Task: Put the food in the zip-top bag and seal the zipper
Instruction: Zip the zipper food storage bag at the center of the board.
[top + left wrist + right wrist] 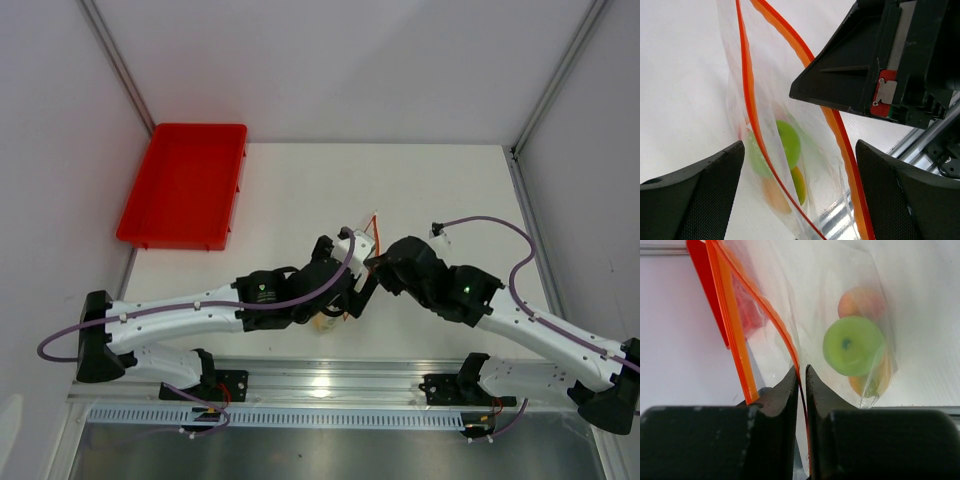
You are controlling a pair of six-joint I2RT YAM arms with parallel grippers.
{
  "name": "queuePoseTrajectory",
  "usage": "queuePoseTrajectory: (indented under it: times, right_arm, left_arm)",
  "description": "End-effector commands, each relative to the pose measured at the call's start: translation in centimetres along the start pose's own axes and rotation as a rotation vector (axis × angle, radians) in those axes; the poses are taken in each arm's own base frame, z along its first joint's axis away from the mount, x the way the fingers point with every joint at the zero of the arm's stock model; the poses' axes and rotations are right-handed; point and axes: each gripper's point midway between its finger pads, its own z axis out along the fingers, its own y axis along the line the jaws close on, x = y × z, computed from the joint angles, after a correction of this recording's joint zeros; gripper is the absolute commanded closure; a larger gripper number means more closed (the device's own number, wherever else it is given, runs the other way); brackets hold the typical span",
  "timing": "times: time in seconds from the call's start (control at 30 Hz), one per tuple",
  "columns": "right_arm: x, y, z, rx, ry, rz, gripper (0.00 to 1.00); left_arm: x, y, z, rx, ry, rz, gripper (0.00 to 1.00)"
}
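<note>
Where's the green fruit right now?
The green fruit sits inside the bag, right of centre in the right wrist view, between the pink fruit above and the yellow fruit below, just right of the right gripper pinching the zipper.

Toy fruits: 3 total. 1 green fruit (pixel 852 346), 1 pinkish-orange fruit (pixel 860 301), 1 yellow-orange fruit (pixel 875 382).
Zip-top bag (pixel 830 280): 1, clear.
Zipper (pixel 732 340): 1, showing as 2 orange-red tracks.
Red tray (pixel 185 185): 1.
Arms: 2. 1 left arm (pixel 190 315), 1 right arm (pixel 540 330).
Grippers: 2. 1 left gripper (pixel 800 195), 1 right gripper (pixel 801 390); 2 jaws each, 4 jaws in all.
Purple cables (pixel 490 222): 2, one per arm.
White surface (pixel 420 190): 1.
</note>
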Motion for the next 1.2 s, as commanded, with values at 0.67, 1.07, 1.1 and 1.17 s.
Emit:
queuePoseTrajectory:
  times: [0.67, 1.07, 1.1, 1.17]
  right_arm:
    - [-8.3, 4.7, -2.5, -0.126, -0.178, -0.256, 0.16]
    - [-9.9, 1.1, -0.1, -0.248, -0.021, -0.76, 0.19]
    - [-9.8, 0.9, 0.0, -0.261, -0.023, -0.805, 0.19]
    - [-9.2, 0.9, -0.4, -0.314, -0.015, -0.852, 0.2]
  left_arm:
    - [0.9, 0.1, -0.8, 0.087, -0.009, -0.056, 0.54]
    - [-0.2, 2.8, -2.4, 0.13, -0.01, -0.09, 0.99]
    - [-0.4, 3.0, -3.0, 0.151, -0.023, -0.099, 0.99]
    - [-0.7, 3.3, -3.5, 0.202, -0.027, -0.117, 0.99]
